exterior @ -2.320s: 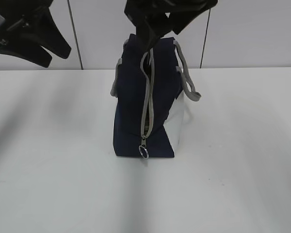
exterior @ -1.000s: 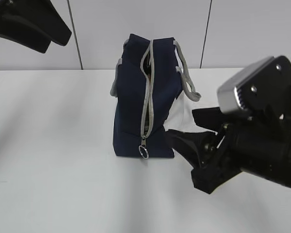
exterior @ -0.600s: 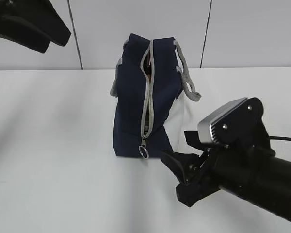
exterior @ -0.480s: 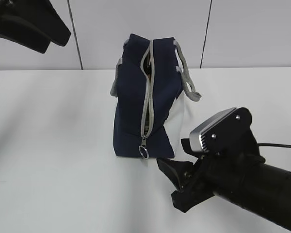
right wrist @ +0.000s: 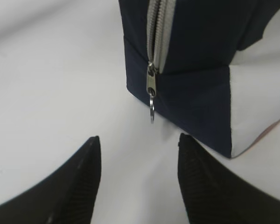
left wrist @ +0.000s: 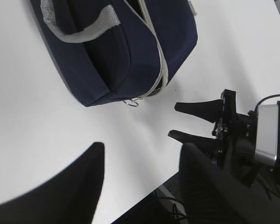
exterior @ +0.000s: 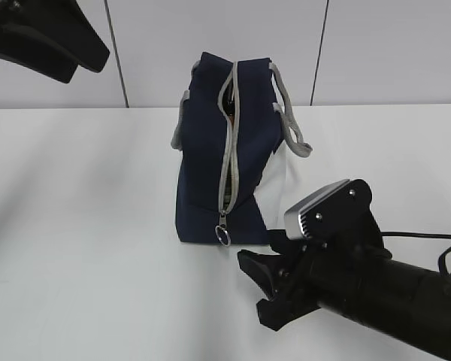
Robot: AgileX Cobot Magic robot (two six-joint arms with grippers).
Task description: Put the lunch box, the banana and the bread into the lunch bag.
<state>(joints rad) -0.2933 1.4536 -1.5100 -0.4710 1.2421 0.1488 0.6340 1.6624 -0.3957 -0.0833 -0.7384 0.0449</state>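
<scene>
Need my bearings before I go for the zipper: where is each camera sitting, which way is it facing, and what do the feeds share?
Exterior: table-side, slanting down at the lunch bag; right gripper open at lower right.
Left wrist: high up, looking down past the open left gripper at the lunch bag and right gripper.
Right wrist: low over the table, facing the ring pull between its own fingers.
Shared: all three show the bag's zipper end.

The lunch bag [exterior: 224,162] was seen standing upright on the white table, its narrow end turned toward the exterior camera. It was made of navy-blue fabric with a white side panel [exterior: 274,197] on its right. A grey zipper [exterior: 229,143] ran up the end and was gapped open near the top. The ring pull [right wrist: 151,112] hung at the lower end. Grey strap handles [exterior: 289,120] drooped on both sides.
</scene>
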